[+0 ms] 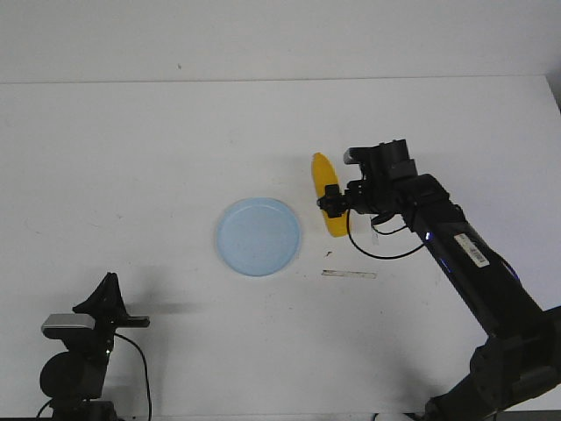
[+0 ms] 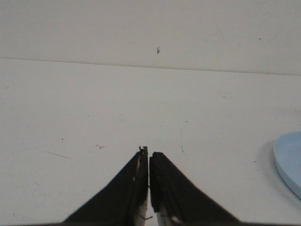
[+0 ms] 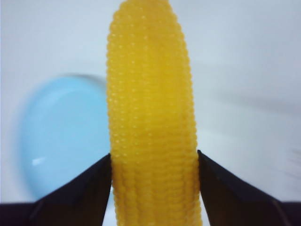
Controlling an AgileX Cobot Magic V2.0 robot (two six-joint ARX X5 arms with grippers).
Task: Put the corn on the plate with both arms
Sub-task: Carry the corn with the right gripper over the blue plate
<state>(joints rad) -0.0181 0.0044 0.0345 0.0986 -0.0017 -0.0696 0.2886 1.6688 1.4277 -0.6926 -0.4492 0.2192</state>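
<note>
The right arm's 2 black fingers (image 3: 89, 186) clamp the bumpy yellow-orange toy corn cob (image 1: 326, 195) mid-length, just right of the round pale-blue plastic plate (image 1: 259, 236) on the white table (image 1: 158, 149); keep it level while crossing the rim, the left fingers (image 2: 148, 162) closed, empty.

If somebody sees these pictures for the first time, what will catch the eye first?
First the bright yellow corn, gripped by the right gripper to the right of the plate. Next the pale blue plate, bare, at the middle of the white table. The left gripper rests shut at the near left corner.
</note>
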